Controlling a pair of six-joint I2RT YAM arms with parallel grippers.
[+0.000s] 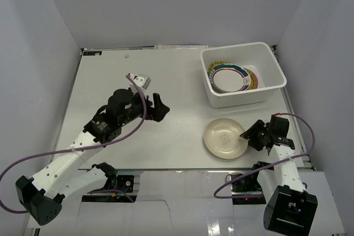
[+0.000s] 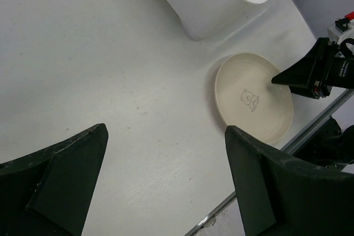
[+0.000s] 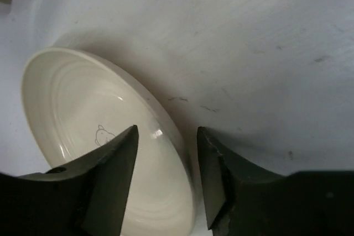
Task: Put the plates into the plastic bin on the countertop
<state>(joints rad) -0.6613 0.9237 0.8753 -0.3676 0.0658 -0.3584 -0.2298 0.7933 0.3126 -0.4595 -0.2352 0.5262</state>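
Right gripper (image 3: 167, 134) — we see its jaws half parted, straddling the rim of the glossy cream round plate (image 3: 72, 98), unclamped. Left gripper (image 2: 166, 131) — spread wide, empty.

Whites, cream and black on the counter, with bright colour only in the bin.

The countertop (image 1: 166, 81) was plain white, faintly scuffed with grey, between pale lavender-grey walls (image 1: 38, 53). At about four o'clock on it lay a cream plate (image 1: 221, 136), glossy, with faint concentric ridges and a small thin-lined animal drawing at its centre. At one o'clock the plastic bin (image 1: 238, 99) was white. Its top plate (image 1: 231, 78) was white, ringed in green and red, with yellow showing beneath its edges and orange marks at three o'clock. The left gripper (image 1: 161, 109) and right gripper (image 1: 247, 135) were black. The arms (image 1: 66, 164) were white with black joints, trailing purple cables (image 1: 38, 155).
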